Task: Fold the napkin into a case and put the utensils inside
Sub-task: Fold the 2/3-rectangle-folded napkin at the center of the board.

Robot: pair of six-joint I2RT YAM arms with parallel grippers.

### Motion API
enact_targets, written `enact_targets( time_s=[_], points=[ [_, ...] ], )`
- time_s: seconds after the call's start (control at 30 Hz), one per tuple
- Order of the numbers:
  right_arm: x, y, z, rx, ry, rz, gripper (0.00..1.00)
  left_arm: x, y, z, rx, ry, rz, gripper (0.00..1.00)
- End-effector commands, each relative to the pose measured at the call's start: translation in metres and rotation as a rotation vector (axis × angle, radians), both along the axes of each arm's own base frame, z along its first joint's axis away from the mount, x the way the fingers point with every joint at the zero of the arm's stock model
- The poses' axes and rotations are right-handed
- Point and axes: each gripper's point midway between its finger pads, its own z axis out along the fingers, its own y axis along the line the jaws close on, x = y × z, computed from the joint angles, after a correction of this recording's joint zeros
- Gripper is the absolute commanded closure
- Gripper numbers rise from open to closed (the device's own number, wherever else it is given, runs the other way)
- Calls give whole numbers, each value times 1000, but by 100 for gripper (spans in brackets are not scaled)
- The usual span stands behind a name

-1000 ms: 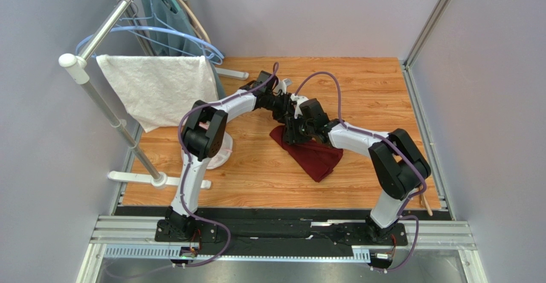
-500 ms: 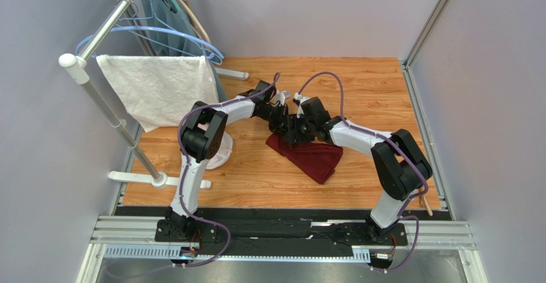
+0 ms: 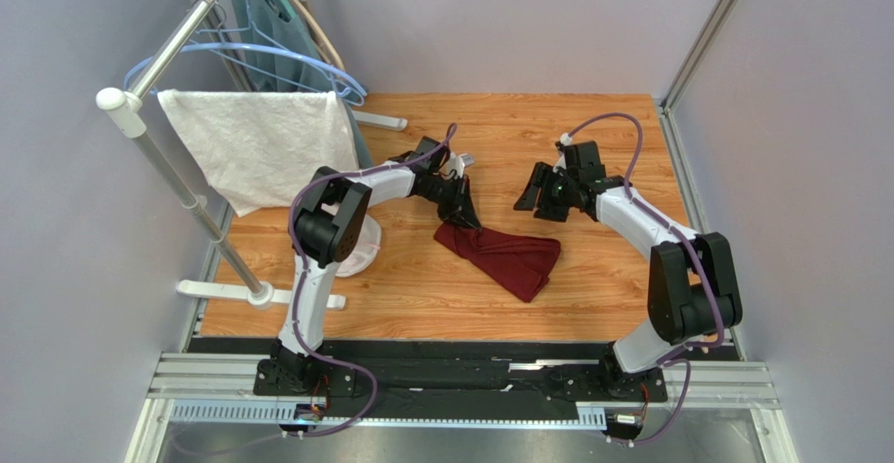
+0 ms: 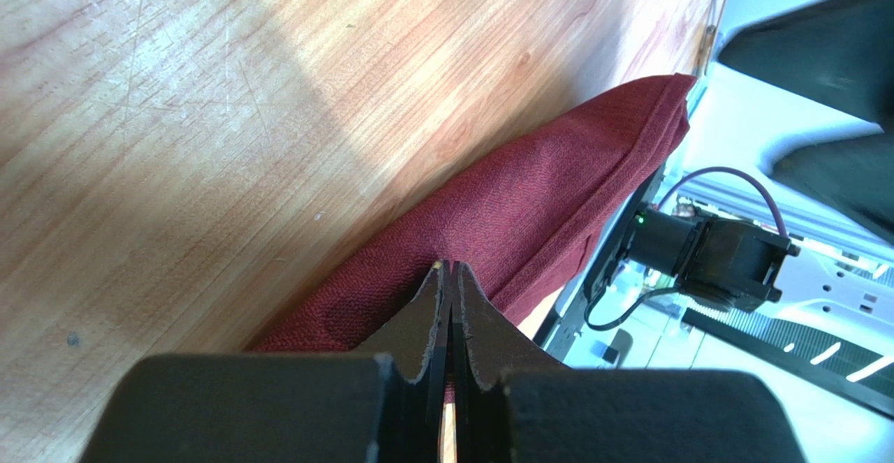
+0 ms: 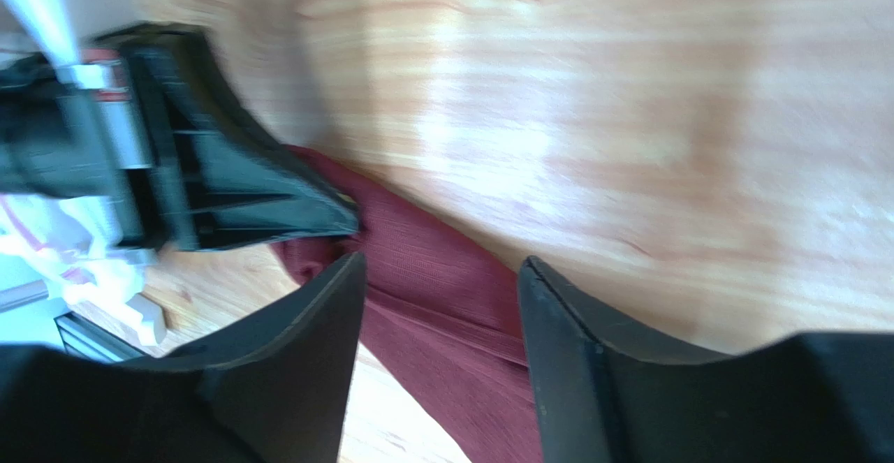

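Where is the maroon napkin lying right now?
In the top view the napkin lies folded mid-table, its far-left corner pinched by the left gripper; the right gripper hovers open just beyond it.

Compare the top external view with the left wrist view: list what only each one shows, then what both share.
Only the top external view: the white towel draped on its rack, the blue hangers, and the right gripper, open and apart from the napkin. Only the left wrist view: a close-up of the left gripper's fingers pressed together, tips at the napkin's fold; whether cloth is pinched between them cannot be told. Both: the left gripper, and the folded maroon napkin lying on the wooden table.
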Motion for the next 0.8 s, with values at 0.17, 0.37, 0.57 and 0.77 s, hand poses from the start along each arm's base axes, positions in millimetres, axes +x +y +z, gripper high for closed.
enact_targets(
  time_s=[0.17,0.37,0.57,0.77],
  points=[
    [-23,-11,-31,-4,195,-31,50,7,-2,43,-63,-101,-11,97],
    [-37,-1,-40,58,252,9,53,7,-1,44,-54,-104,-1,97],
    [-64,11,-37,134,267,45,56,12,1,57,-43,-146,17,97],
    [-91,24,-34,163,265,54,56,18,8,88,-28,-229,86,92]
  ],
)
